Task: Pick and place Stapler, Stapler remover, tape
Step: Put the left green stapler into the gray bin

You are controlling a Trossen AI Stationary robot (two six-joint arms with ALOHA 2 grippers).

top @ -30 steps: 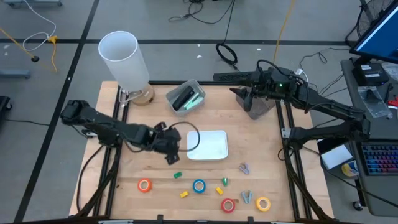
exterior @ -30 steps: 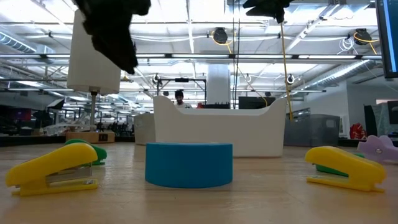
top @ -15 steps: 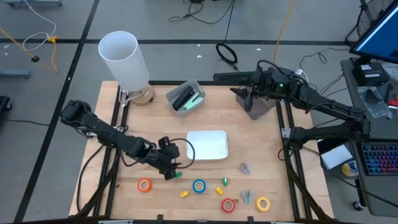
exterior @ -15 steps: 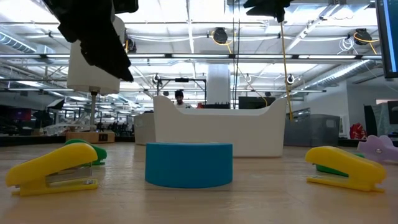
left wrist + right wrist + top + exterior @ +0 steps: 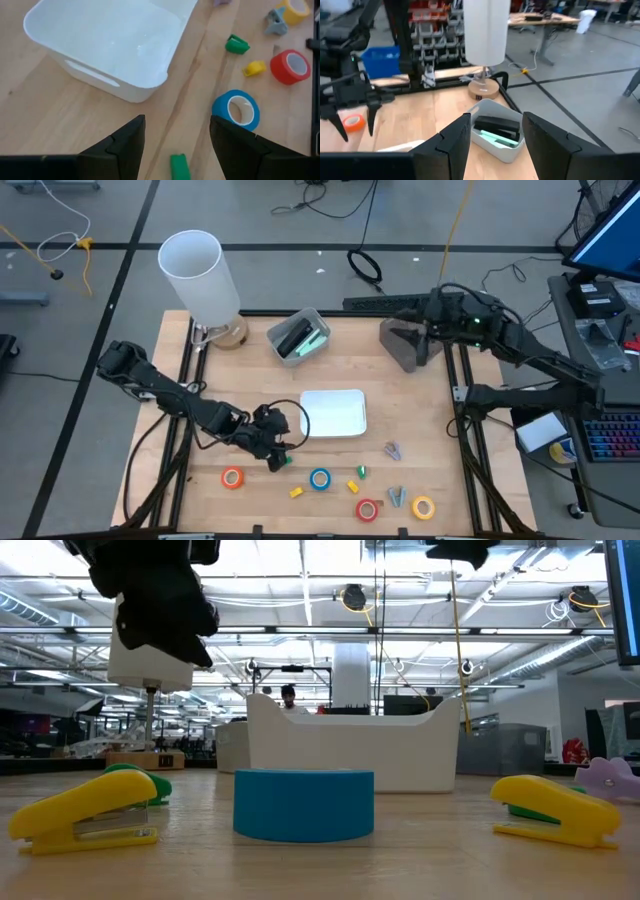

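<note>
Near edge of tabletop (image 5: 250, 380): tape rolls orange (image 5: 232, 477), blue (image 5: 320, 478), red (image 5: 367, 509), yellow (image 5: 423, 507), small staplers (image 5: 296, 492) and removers (image 5: 397, 497) among them – all loose, unsorted.

My left gripper (image 5: 274, 457) hangs low over the green stapler (image 5: 179, 165), fingers apart, nothing held; blue roll just beyond.

White tray (image 5: 333, 413) mid-table – looks empty.

Far side: grey bin (image 5: 298, 337) with a black stapler in it; my right gripper (image 5: 405, 345) waits above the back right, fingers apart, empty.

Judgement: hardly begun; nearly every piece still to move.
</note>
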